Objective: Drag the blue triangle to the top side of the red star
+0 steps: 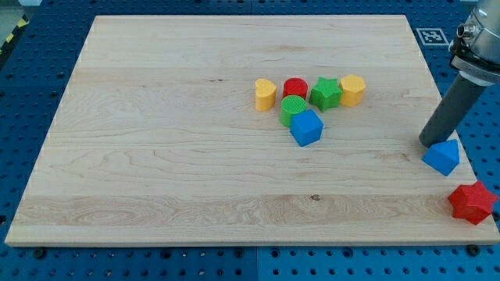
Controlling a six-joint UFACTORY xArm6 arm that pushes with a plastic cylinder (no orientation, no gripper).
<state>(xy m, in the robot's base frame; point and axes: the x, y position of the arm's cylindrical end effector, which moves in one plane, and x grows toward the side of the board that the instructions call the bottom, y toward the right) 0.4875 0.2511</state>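
Note:
The blue triangle (443,156) lies at the board's right edge, just inside the rim. The red star (473,202) lies just below and to the right of it, partly over the board's right edge. My rod comes down from the view's upper right, and my tip (429,143) rests on the board touching the blue triangle's upper left side. The tip is well above and to the left of the red star.
A cluster sits right of the board's middle: a yellow block (266,94), a red cylinder (295,87), a green star (326,93), a yellow hexagon (352,90), a green cylinder (294,110) and a blue cube (307,127). The wooden board (156,156) lies on a blue perforated table.

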